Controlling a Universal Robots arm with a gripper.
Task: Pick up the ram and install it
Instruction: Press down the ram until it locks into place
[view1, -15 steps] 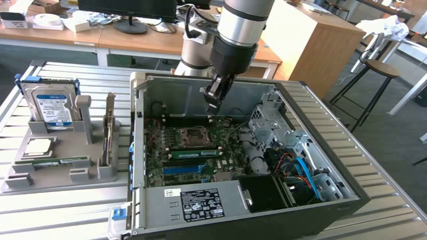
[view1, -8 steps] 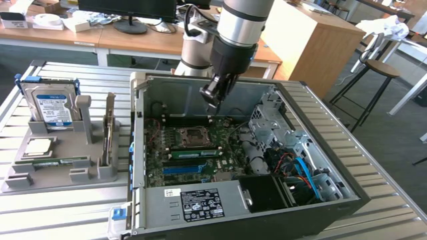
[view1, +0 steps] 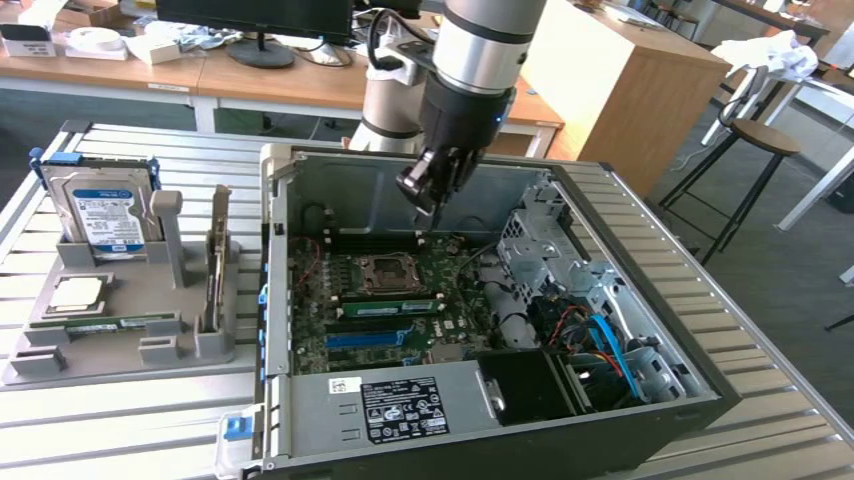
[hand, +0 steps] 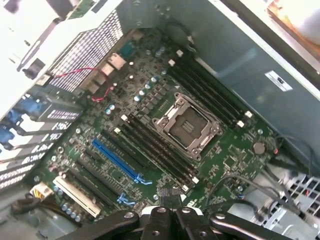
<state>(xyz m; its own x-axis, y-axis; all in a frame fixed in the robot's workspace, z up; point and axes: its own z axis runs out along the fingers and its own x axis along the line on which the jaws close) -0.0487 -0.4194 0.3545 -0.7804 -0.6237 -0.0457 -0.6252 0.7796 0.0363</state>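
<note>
Fingers (view1: 424, 203) of the gripper (view1: 427, 207) are clenched together with nothing between them, as far as we can see. In the exterior view the gripper hangs inside the open computer case (view1: 276, 300), above the motherboard (view1: 400, 335) and just behind the processor socket (view1: 396, 268). It touches nothing that we can make out.

From the wrist view we see the gripper (hand: 172, 197) with its dark tips pressed shut, over the near end of the long black memory slots (hand: 155, 150) that run beside the socket (hand: 189, 124). A second bank of black slots (hand: 210, 95) lies on the socket's other side. A blue expansion slot (hand: 117, 160) sits further along the green board (hand: 235, 165).

We find the ram (view1: 114, 322) well apart from the gripper: it lies flat in the front groove of the grey holder (view1: 120, 365), which rests on the slatted metal bench (view1: 134, 430) at the exterior view's left of the case. On the same holder the hard drive (view1: 107, 215) stands upright at the back, and the square silver processor chip (view1: 78, 292) lies between it and the ram. A thin board (view1: 218, 255) stands on edge along the holder's side nearest the case; we cannot tell what kind it is.

A green strip (view1: 387, 305) shows just in front of the socket in the exterior view, but we cannot say whether it is a seated module or the bare board.
</note>
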